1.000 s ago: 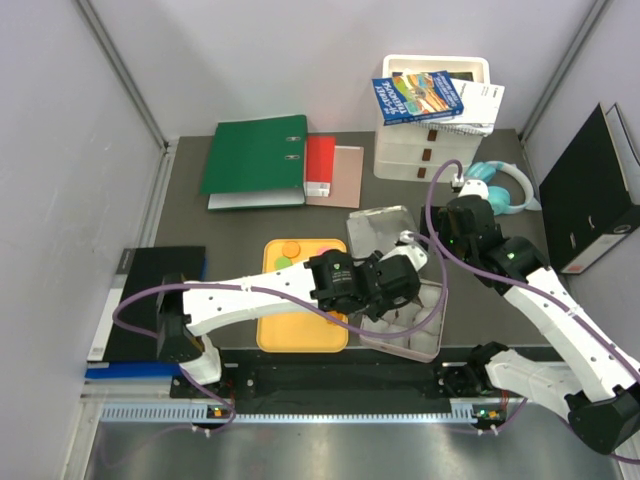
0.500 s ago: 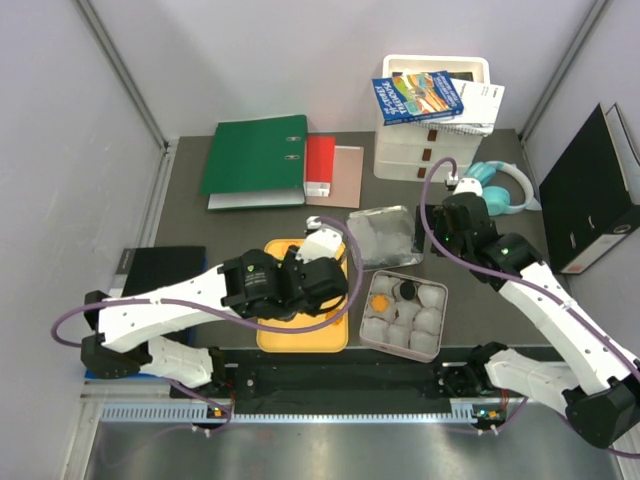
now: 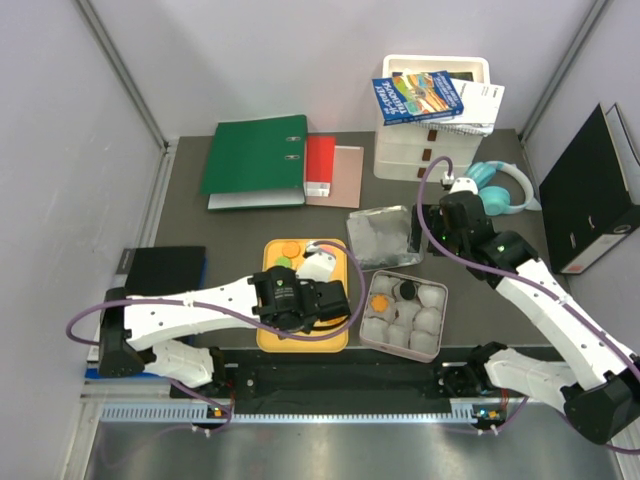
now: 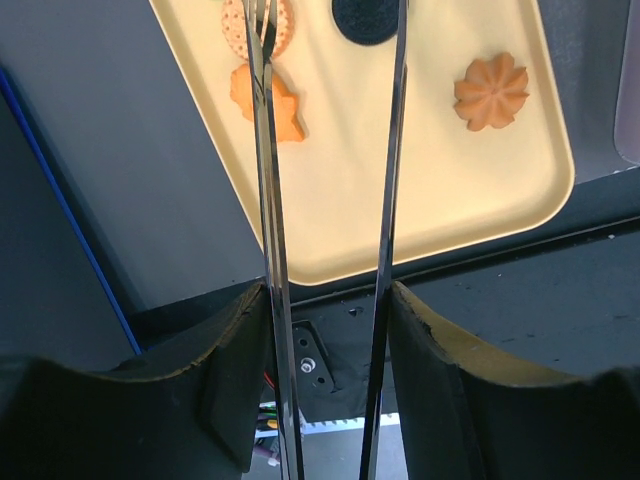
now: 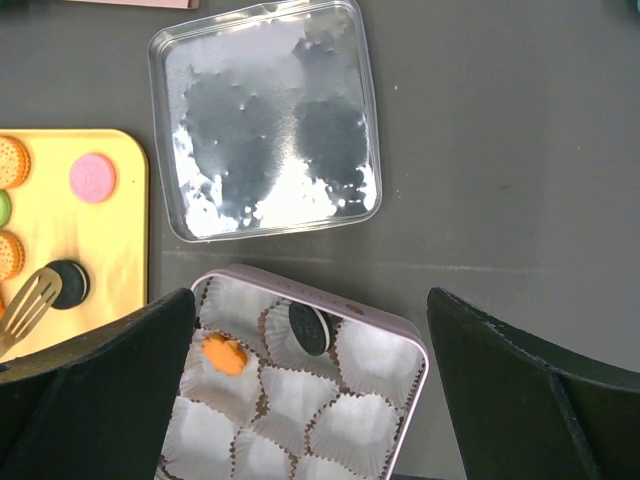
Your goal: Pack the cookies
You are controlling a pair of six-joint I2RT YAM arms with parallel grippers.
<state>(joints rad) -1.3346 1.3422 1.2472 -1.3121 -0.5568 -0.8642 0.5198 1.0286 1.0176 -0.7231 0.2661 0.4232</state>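
Top view shows the left arm (image 3: 200,300) reaching over the yellow tray (image 3: 300,340), where most of the cookies (image 3: 290,249) lie. Its left end effector (image 4: 325,320) pinches thin metal tongs (image 4: 268,200), and the two blades hang a little apart above the tray. The right end effector (image 5: 311,330) is spread wide and holds nothing. It hangs over the box (image 5: 380,316) and the clear lid (image 5: 265,120) on the dark surface (image 5: 500,150). An orange cookie (image 5: 222,353) and a black cookie (image 5: 306,327) already sit in the box's paper cups (image 5: 290,395).

I think the job now is to grab the next one, maybe the other black cookie (image 4: 366,15) between the blades (the tips run out of sight at the top, so I can't be sure). To do it well, the tongs should come straight down with one blade on each side, squeeze softly so the cookie does not crack or pop out, then lift it and drop it in an empty cup.

A second ago the left arm stretched over the box and hid it. Now it is back over the tray, and the box shows. The right end effector was spread wide then too.
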